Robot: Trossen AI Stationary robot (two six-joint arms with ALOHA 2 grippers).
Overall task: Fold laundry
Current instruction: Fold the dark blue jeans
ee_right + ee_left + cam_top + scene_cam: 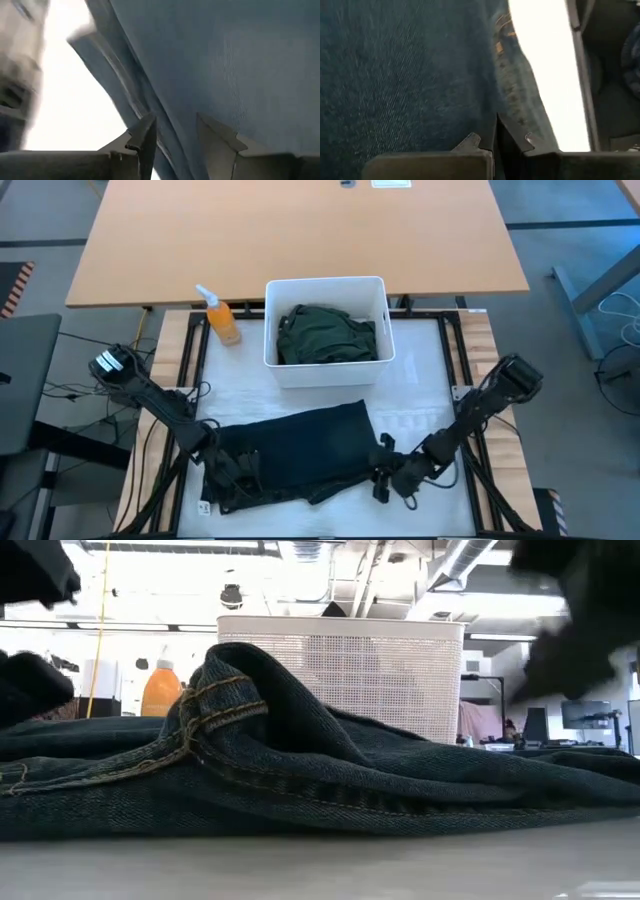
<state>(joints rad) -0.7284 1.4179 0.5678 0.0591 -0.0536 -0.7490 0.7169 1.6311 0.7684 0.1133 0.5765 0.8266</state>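
Dark blue denim trousers [300, 450] lie spread across the near half of the white table mat, bunched at a stitched seam [200, 710]. My left gripper [215, 448] is shut over their left end, its fingertips [495, 137] close above the denim beside an orange-stitched seam. My right gripper [385, 472] is at their right near edge, with nothing between its fingers. A dark green garment [325, 338] lies crumpled inside the white bin [325, 282]. My left gripper points slanting down at the trousers' left end near the stitched seam [507, 85]; whether its shut fingertips touch the denim, I cannot tell. My right gripper has nothing between its two fingers, which stand apart above the cloth. It comes slanting down from the table's right side. The cloth lies on the table below the fingers.
The white bin [340, 670] stands at the far middle of the mat, just behind the trousers. An orange bottle [222, 320] stands to its left. Bare white mat [420, 395] shows to the right of the bin. A wooden table [300, 230] lies beyond.
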